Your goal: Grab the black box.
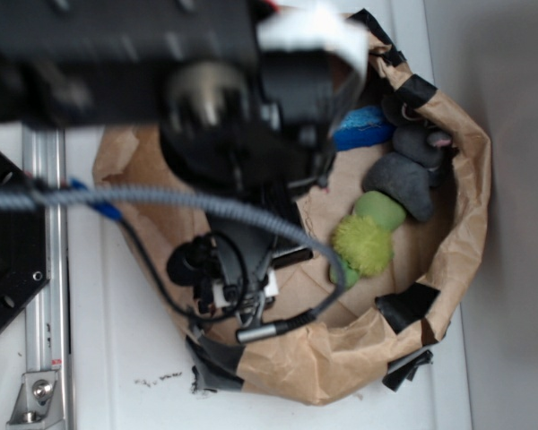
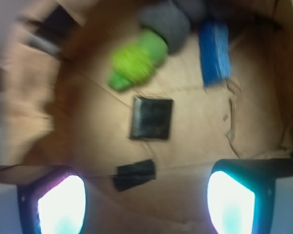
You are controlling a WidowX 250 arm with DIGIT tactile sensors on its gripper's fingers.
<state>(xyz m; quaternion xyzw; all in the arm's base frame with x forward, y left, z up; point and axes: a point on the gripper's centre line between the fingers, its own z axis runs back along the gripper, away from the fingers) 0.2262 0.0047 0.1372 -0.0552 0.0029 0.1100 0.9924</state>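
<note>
The robot is lining up to grab: its fingers are spread wide and empty above the black box, which lies flat on the paper bag floor below the green fuzzy toy, so next it should go down and squeeze.

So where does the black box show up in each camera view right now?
Exterior: partly visible; the black box's edge shows beside the gripper, left of the green fuzzy toy.
Wrist: the black box lies flat at picture centre on the brown paper, above and between the two fingers.
Shared landmark: the green fuzzy toy, just beyond the box in the wrist view.
</note>
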